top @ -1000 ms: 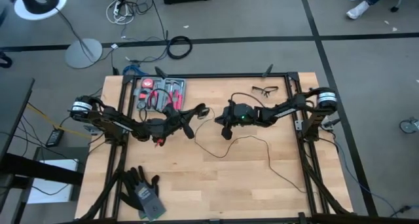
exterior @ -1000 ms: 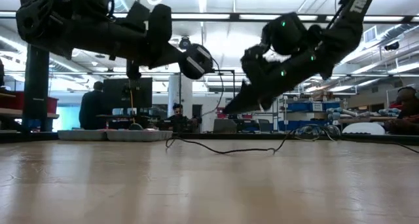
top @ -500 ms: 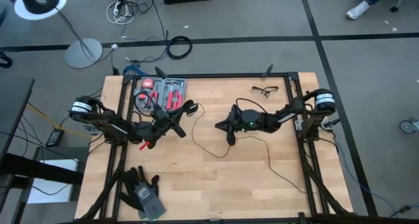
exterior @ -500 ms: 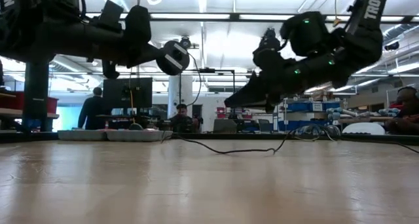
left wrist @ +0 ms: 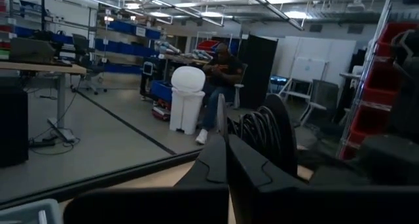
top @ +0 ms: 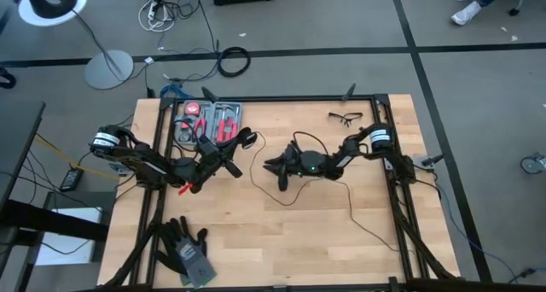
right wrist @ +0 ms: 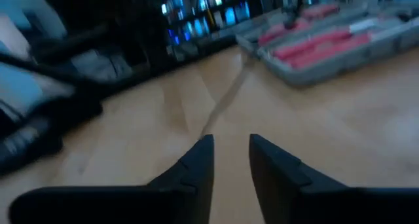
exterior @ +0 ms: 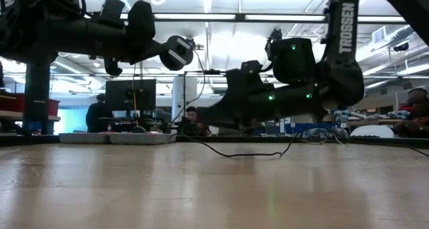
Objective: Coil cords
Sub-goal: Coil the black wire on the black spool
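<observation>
The thin black cord (top: pixel 350 202) trails in loose curves over the wooden table, also seen in the low view (exterior: pixel 231 154). Its round puck (exterior: pixel 177 53) and a few wound turns (left wrist: pixel 258 129) are high above the table at my left gripper (top: pixel 243 140), which is shut on them. My right gripper (top: pixel 271 166) is low over the table's middle, nearly level and pointing toward the left edge. Its fingers (right wrist: pixel 196 162) stand open with only bare wood between them. A blurred stretch of cord (right wrist: pixel 222 106) lies just ahead. My left gripper holds the cord at its puck end (left wrist: pixel 278 129), the wound turns and the disc standing just past the shut fingertips (left wrist: pixel 219 152). The fingers hide the exact spot of contact. They reach about level, toward the table's right. Puck and turns are lifted clear; the cord drops slack to the table.
A grey tool tray with red-handled tools (top: pixel 209 121) stands at the far left, also in the right wrist view (right wrist: pixel 327 47). Safety glasses (top: pixel 345 117) lie at the far right, black gloves (top: pixel 183 249) at the near left corner. People sit in the room beyond.
My left gripper has drawn back toward the table's left edge with the puck, still held high. My right gripper has sunk toward the table, tipped to nearly level and reached farther toward the left edge. The cord on the table has kept its place.
</observation>
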### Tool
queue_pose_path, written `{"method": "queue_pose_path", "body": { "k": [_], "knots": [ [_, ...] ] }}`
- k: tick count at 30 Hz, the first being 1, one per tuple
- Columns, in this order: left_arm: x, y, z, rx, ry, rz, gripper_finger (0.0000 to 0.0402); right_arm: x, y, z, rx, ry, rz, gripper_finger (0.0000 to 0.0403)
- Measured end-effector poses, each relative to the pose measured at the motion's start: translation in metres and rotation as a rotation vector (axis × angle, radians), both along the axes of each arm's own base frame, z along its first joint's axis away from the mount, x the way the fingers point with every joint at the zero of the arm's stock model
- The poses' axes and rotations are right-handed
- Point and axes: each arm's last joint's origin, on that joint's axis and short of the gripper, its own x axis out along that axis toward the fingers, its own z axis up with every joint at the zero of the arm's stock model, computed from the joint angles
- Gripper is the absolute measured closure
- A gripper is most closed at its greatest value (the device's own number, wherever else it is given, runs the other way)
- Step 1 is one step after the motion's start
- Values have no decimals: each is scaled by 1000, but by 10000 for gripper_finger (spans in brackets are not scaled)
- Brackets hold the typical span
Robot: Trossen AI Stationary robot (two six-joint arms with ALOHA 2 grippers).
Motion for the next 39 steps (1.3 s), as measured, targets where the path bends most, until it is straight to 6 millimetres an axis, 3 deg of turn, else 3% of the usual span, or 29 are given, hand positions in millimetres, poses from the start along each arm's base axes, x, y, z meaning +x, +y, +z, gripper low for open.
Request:
{"method": "queue_pose_path", "body": {
  "k": [7, 14, 30, 39],
  "knots": [
    [0, 0, 0, 19, 14, -8, 401, 13, -10, 5, -1, -150, -64, 241],
    [0, 0, 0, 21, 15, -12, 402, 19, -20, 11, -8, -180, -111, 220],
    [1, -1, 0, 26, 14, -31, 402, 15, -31, 7, 18, -157, -164, 242],
    [1, -1, 0, 27, 15, -32, 401, 14, -39, 9, 17, -174, -146, 308]
  ]
}}
